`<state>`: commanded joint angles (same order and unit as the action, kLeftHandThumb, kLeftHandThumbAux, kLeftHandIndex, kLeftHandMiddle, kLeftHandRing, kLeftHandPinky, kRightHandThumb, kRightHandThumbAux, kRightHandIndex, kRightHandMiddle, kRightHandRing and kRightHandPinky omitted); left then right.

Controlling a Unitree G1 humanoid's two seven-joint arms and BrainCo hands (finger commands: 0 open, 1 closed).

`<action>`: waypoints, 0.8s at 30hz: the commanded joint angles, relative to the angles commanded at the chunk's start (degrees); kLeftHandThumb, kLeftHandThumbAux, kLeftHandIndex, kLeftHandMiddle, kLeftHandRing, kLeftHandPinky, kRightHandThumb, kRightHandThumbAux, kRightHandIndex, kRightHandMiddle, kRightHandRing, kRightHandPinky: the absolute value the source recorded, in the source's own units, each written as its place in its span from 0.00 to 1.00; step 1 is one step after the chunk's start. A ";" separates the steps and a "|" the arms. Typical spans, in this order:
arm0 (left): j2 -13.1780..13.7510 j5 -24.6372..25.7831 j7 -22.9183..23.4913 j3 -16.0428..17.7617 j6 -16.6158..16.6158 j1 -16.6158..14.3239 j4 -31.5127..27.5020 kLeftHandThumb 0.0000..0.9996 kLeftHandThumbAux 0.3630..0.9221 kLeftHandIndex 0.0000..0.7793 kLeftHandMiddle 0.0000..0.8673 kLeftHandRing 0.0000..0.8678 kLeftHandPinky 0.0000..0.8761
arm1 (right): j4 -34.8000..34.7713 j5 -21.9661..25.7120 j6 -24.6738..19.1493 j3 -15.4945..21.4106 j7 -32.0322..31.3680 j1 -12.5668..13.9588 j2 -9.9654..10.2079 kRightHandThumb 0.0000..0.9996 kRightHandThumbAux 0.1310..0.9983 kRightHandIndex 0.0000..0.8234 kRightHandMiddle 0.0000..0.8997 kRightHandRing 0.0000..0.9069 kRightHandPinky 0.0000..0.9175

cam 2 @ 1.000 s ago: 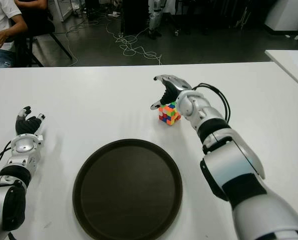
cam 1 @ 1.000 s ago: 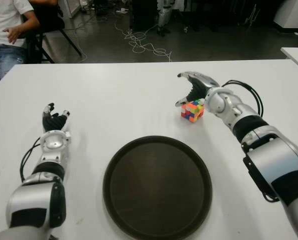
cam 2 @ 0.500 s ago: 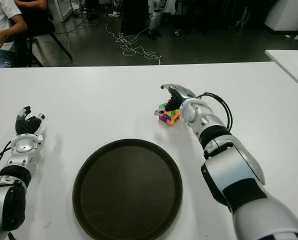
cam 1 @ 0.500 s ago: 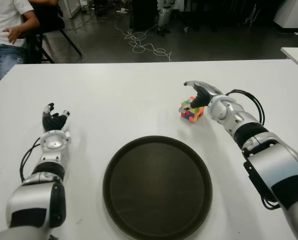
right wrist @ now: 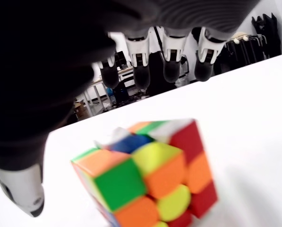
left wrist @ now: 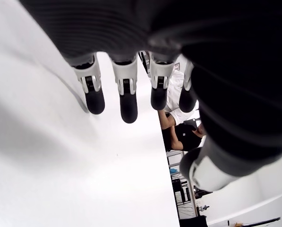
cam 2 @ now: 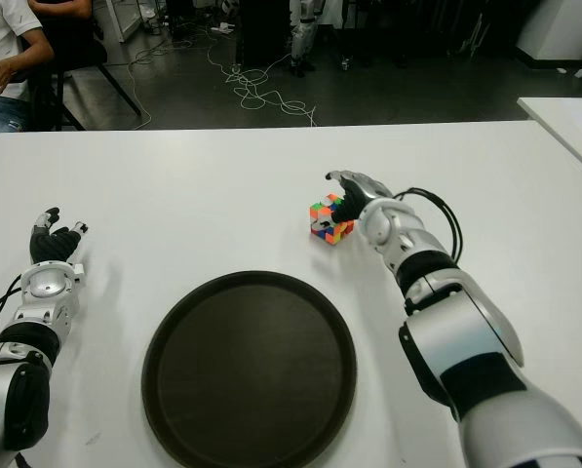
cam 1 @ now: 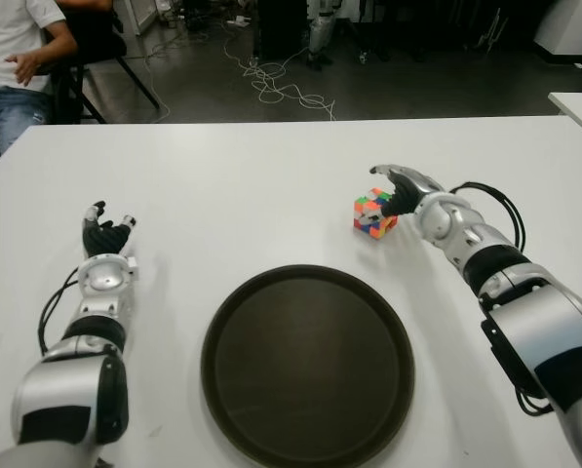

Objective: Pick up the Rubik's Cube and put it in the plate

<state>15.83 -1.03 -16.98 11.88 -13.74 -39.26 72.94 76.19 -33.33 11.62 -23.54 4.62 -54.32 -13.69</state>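
Note:
The Rubik's Cube (cam 1: 372,215) sits on the white table (cam 1: 222,185), just beyond the right part of the dark round plate (cam 1: 307,366). My right hand (cam 1: 396,189) is at the cube's far right side, its fingers arched over the cube's top. In the right wrist view the cube (right wrist: 150,170) fills the space in front of the palm, the fingers (right wrist: 171,66) stretch past it and the thumb (right wrist: 18,189) stands off to one side, so nothing is clasped. My left hand (cam 1: 106,234) shows at the table's left, fingers (left wrist: 126,97) extended and holding nothing.
A seated person (cam 1: 13,68) is beyond the table's far left corner. Cables (cam 1: 281,88) lie on the floor behind the table. Another white table's corner (cam 1: 578,102) shows at the right.
My right hand has come down and drawn back to the right, from above the cube to close against it with fingers curved over its top. The left hand has not moved.

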 joint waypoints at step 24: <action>0.16 0.06 0.46 0.20 0.39 0.08 -0.02 0.08 0.64 0.07 0.08 0.11 0.13 | -0.52 0.93 1.59 0.94 1.10 1.74 -0.45 0.00 0.62 0.00 0.00 0.00 0.00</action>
<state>15.99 -0.97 -16.52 12.08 -13.35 -39.18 72.92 75.67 -32.40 13.21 -22.60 5.72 -52.58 -14.14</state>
